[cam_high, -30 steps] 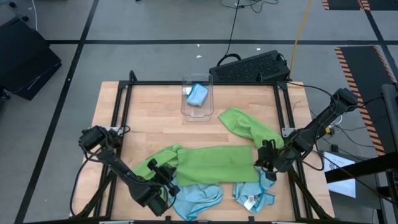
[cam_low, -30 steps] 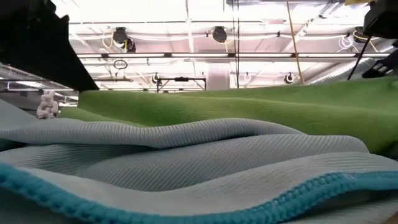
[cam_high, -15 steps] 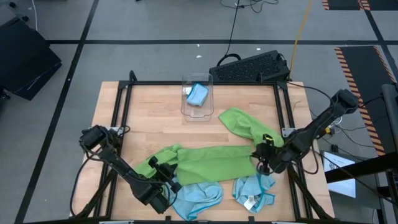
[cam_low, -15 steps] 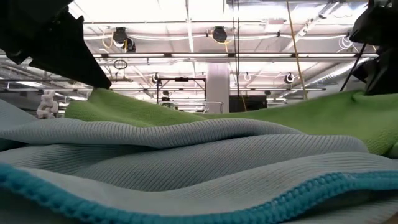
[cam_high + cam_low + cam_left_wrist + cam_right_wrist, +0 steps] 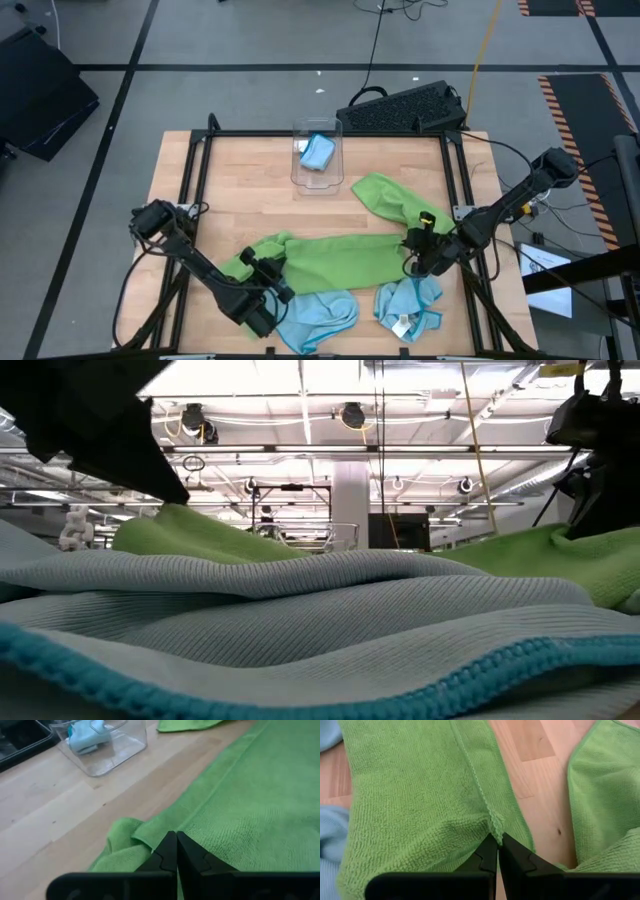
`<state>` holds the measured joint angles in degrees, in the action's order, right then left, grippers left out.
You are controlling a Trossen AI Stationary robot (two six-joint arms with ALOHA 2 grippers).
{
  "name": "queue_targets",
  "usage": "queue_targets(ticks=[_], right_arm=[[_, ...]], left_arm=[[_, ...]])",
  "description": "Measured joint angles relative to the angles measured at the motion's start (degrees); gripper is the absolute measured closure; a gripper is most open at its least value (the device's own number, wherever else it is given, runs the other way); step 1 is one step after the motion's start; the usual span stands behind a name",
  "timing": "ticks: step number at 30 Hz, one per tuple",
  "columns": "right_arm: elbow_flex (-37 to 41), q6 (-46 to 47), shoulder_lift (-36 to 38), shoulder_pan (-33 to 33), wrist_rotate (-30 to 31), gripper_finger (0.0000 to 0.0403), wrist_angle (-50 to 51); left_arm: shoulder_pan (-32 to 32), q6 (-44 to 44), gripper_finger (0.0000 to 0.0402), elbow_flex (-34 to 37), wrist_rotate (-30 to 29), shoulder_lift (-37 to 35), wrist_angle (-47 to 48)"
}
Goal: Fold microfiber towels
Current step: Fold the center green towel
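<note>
Both claws have dragged the near edge of the green towel up-frame since a second ago, narrowing it. Left claw and right claw pinch its ends, lower centre. Blue towels below unfolded; one folded in bin.

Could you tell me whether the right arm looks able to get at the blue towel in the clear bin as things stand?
Probably not at once: the right gripper is shut on the green towel stretched between both arms. The bin stands open-topped with bare table before it, so the blue towel seems reachable after release.
</note>
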<state>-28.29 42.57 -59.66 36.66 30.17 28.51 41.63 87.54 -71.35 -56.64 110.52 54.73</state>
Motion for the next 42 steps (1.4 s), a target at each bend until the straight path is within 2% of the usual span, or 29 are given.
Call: queue_targets(ticks=[4,12,18,29,42], right_arm=[[0.0,-0.3,0.0,0.0,-0.1,0.0399,0.2],[0.0,-0.2,0.0,0.2,-2.5,0.0399,0.0],[0.0,-0.4,0.0,0.2,-3.3,0.0399,0.1],[0.0,-2.6,0.0,0.1,1.6,0.0399,0.7],[0.0,-2.8,0.0,0.1,3.0,0.0399,1.7]], left_arm=[[-1.4,-1.2,0.0400,0.0,0.2,0.0,0.0],[-2.1,-1.3,0.0400,0.0,4.5,0.0,-1.1],[-2.2,-1.5,0.0400,0.0,4.6,0.0,-0.4],[-2.5,-0.3,0.0399,5.4,4.2,0.1,-4.8],[-3.1,-3.3,0.0400,5.2,3.4,-0.7,-5.0]])
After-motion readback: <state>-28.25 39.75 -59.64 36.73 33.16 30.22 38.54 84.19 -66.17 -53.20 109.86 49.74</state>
